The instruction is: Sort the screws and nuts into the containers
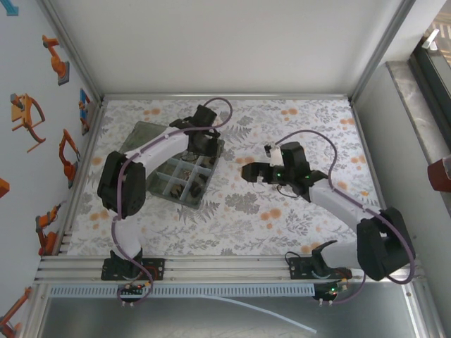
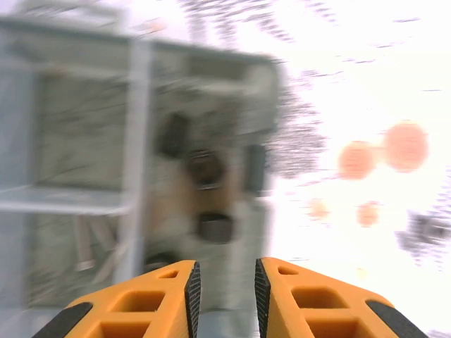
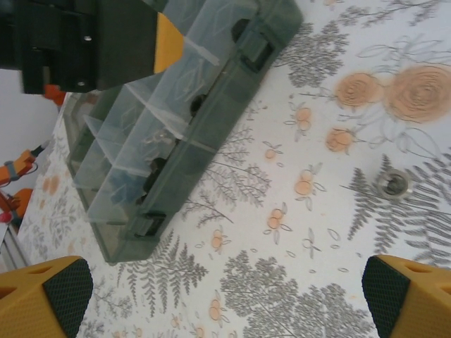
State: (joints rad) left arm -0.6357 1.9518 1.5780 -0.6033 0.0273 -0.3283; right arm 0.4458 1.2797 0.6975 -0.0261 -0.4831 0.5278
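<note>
Toward the left of the table (image 1: 282, 211), the smoky-grey organizer box (image 1: 173, 165), set askew to the table's edges, flat lid (image 1: 141, 135) folded open on the far-left side; from the right wrist, long axis running lower left to upper right, latch side turned to the camera; square compartments (image 3: 141, 134) in rows behind pale dividers; in some, small dark pieces (image 3: 151, 172), too small to tell screws from nuts; from the left wrist, more dark pieces (image 2: 204, 169) in one compartment, badly blurred.

Above the box's far right corner, the left gripper (image 1: 204, 143), orange jaws parted by a narrow gap, nothing between them; near mid-table, well apart from the box, the right gripper (image 1: 248, 171), aimed leftward at it, jaws spread wide and empty.

On the cloth beside the box, a small silvery round piece (image 3: 392, 184), lying flat and alone.

Underneath, a white cloth printed with grey ferns and orange flowers; around it an aluminium frame (image 1: 211, 271), a plain white back panel, and on the left wall orange robot-arm pictures (image 1: 28, 113).
</note>
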